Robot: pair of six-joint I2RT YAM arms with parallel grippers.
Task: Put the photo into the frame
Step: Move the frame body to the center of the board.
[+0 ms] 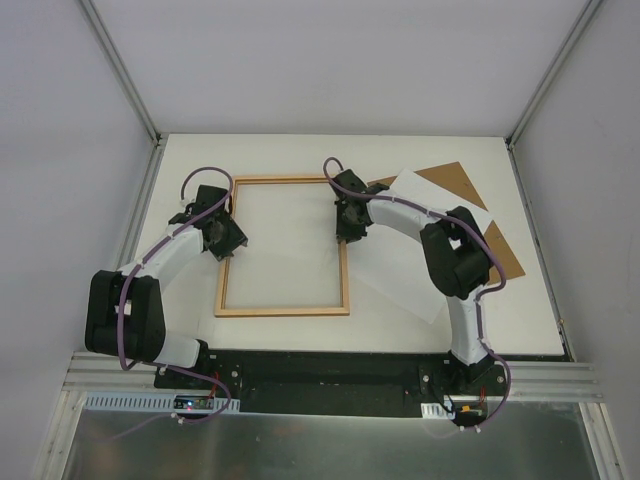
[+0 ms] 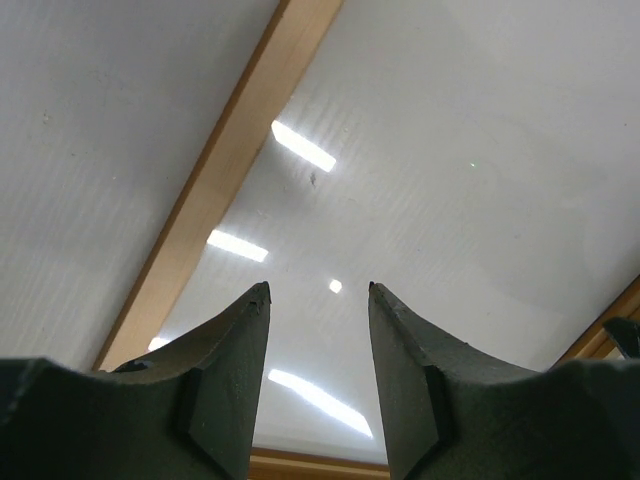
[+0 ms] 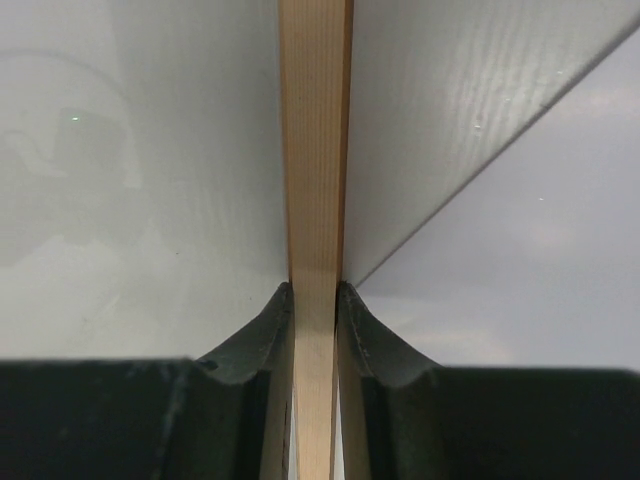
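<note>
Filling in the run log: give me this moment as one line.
right hand: shut on frame, right rail | left hand: open over pane | photo: white side up, outside frame, over board

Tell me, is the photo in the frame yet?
Not yet. The photo lies white side up outside the frame, off its right rail.

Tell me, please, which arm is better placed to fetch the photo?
Probably the right: the photo lies beside it, though the right gripper grips the frame rail. The left gripper is open but over the frame's opposite side.
</note>
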